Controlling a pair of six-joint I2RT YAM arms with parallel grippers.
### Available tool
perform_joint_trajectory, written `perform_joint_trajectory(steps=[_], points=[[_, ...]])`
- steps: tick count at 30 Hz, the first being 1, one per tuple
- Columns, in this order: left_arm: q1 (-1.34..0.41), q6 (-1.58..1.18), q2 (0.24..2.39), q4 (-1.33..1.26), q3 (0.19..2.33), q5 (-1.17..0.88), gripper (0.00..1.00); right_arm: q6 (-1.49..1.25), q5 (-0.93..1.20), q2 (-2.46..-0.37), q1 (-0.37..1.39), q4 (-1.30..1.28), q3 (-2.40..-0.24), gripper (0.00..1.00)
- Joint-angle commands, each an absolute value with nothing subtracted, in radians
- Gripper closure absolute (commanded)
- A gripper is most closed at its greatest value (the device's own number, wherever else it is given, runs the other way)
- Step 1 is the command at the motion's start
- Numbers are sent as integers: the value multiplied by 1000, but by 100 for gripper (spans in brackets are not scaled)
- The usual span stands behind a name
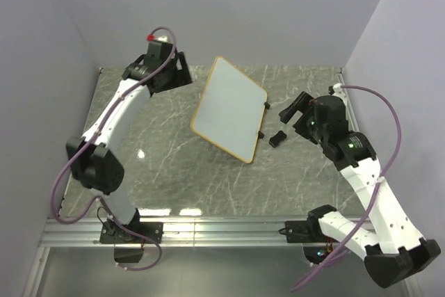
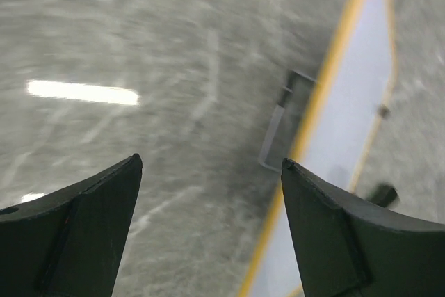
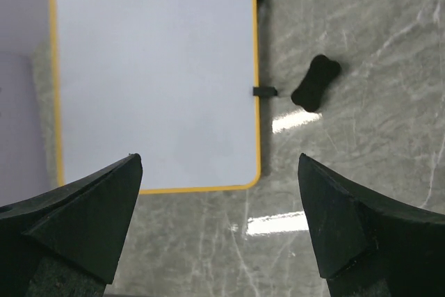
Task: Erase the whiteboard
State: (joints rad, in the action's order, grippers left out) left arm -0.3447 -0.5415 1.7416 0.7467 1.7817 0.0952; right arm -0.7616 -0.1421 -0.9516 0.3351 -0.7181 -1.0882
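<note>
The whiteboard [image 1: 229, 108] stands tilted and turned diagonally in the middle of the grey marble table; it is white with an orange frame, has two black feet on its right edge, and I see no marks on it. It also shows in the right wrist view [image 3: 153, 67] and at the right of the blurred left wrist view [image 2: 348, 144]. My left gripper [image 1: 182, 69] [image 2: 208, 165] is open and empty, above the table off the board's far left corner. My right gripper [image 1: 292, 106] [image 3: 219, 159] is open and empty, raised to the right of the board.
A small dark bone-shaped block [image 1: 277, 138] [image 3: 316, 83] lies on the table just right of the board's feet, near my right gripper. Lilac walls close in the left, back and right. A metal rail [image 1: 208, 231] runs along the near edge.
</note>
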Motion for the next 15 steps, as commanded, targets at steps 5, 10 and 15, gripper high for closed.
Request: perform_joint_trajectory(steps=[5,10,15], points=[[-290,-560,1337,481,1319,356,12,-764,-163,-767,336,-664,-1118,0],[-287,-523,1276,532,1256,362,13,-768,-97,-681,336,-702,-1033,0],[-272,-486,1204,508,1195,335,13,-756,-78,-637,336,-692,-996,0]])
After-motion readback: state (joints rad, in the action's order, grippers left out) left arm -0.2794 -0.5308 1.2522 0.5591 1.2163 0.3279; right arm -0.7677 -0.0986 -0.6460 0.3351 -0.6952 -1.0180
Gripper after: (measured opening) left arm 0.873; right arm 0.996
